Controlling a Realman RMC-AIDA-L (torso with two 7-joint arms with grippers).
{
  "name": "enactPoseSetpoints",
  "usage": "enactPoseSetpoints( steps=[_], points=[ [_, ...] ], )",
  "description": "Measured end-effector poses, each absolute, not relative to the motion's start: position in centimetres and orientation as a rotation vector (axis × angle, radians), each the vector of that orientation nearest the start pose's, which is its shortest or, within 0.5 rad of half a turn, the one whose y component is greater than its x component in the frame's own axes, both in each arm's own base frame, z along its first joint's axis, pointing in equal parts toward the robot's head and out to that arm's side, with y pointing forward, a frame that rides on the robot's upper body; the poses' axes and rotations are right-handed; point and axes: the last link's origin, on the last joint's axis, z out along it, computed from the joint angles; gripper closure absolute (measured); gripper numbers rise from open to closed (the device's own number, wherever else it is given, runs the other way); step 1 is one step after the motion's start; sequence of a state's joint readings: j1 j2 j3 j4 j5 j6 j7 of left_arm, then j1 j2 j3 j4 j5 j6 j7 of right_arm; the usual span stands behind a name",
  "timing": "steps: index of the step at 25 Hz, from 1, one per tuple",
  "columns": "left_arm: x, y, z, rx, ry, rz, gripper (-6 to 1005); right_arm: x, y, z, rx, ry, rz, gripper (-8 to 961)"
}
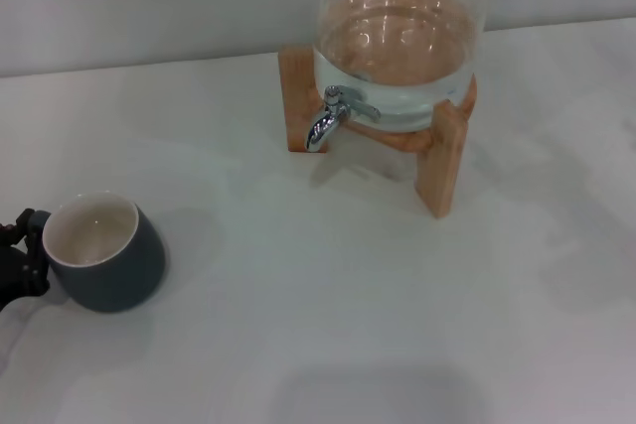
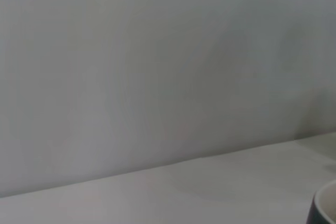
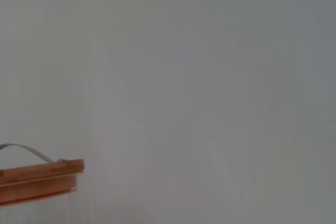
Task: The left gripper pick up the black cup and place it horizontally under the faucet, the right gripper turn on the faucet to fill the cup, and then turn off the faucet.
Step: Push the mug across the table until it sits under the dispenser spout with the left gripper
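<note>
left gripper point(image 1: 22, 255) at the black cup's point(image 1: 102, 250) side, faucet point(image 1: 333, 116) well away

the left gripper shows only as black fingers at the head view's left edge, right against the cup's outer wall; whether they clench the cup i cannot tell. the black cup stands upright on the white table point(image 1: 348, 305), just beside the gripper on the side toward the faucet: a small rounded mug, dark grey-black outside, cream-white and empty-looking inside, its handle partly visible at the fingers. in the left wrist view only a sliver of its rim point(image 2: 326, 208) appears. the chrome faucet, with curved spout and lever, sits far ahead of the gripper and off to its right, on a glass dispenser point(image 1: 397, 47) holding water, on a wooden stand point(image 1: 437, 161). the right gripper is out of sight; its wrist view catches 1 wooden lid point(image 3: 39, 181).
</note>
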State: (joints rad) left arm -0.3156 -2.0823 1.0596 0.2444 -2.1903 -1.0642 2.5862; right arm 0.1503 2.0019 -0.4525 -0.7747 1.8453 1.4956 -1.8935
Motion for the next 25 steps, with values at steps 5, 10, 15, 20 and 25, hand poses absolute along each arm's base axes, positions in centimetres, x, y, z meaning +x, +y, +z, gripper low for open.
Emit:
enactPoseSetpoints(
  steps=[5,10,15,20,25],
  points=[
    [-35.9,29.8,-2.9,-2.007,-0.621,-0.562,873,36.0,26.0,17.3,-1.715,0.531,0.970,263],
    [-35.7,29.8,-2.9,-2.017,-0.617,-0.571,874,35.9,26.0,17.3,-1.716,0.530,0.972,263],
    [-34.8,30.4,-2.8,-2.025,-0.595,-0.611,874,35.9,25.9,17.3,-1.719,0.528,0.976,263],
    [-33.7,31.7,-2.8,-2.036,-0.584,-0.642,873,35.8,25.8,17.3,-1.722,0.525,0.980,263],
    [-32.8,32.6,-3.2,-2.062,-0.586,-0.661,874,35.8,25.8,17.2,-1.727,0.522,0.985,263]
  ],
)
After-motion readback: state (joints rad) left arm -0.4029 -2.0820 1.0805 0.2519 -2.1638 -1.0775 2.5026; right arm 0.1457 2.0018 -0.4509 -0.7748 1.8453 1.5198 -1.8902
